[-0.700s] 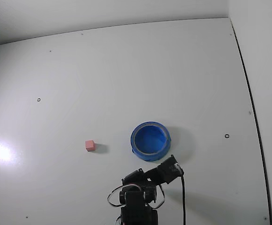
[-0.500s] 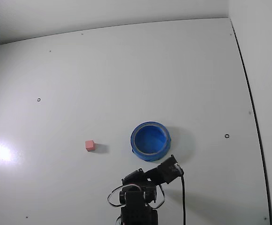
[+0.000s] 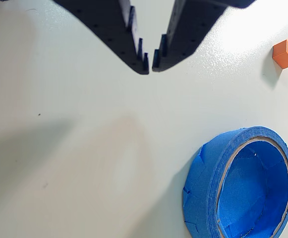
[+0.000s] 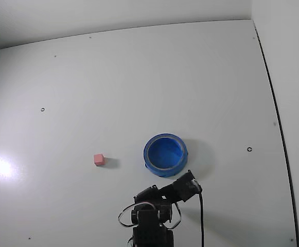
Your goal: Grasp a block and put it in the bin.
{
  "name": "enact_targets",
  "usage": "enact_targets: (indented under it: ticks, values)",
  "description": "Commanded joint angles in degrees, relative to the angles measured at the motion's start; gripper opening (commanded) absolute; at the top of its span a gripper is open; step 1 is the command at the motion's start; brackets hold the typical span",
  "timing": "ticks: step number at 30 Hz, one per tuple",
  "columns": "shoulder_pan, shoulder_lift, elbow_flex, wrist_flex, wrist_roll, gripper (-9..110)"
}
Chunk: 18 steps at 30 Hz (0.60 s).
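Note:
The block (image 3: 284, 53) is a small orange-red cube at the right edge of the wrist view; in the fixed view it looks pink (image 4: 99, 159) and lies on the white table, left of the bin. The bin (image 3: 203, 173) is a round blue bowl with a thick rim at the lower right of the wrist view, and it is empty. In the fixed view the bin (image 4: 148, 154) sits just beyond the arm (image 4: 154, 208). My gripper (image 3: 150, 62) enters from the top, its dark jaws nearly touching and holding nothing. It hangs above bare table, apart from the block and the bin.
The white table (image 4: 139, 92) stretches far behind the bin, with a few small holes in it. A wall edge runs along the right side (image 4: 273, 103). A bright light glare lies at the far left (image 4: 0, 167).

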<state>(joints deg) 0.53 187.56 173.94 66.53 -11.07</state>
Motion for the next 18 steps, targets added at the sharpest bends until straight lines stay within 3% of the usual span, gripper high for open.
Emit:
enact_targets:
  ticks: [1, 10, 18]
  values:
    - [-0.6, 0.4, -1.1, 0.0, -0.8, 0]
    - [-0.7, 0.5, -1.2, -0.9, -3.7, 3]
    - [-1.4, -0.5, -9.5, -3.0, -26.7, 20]
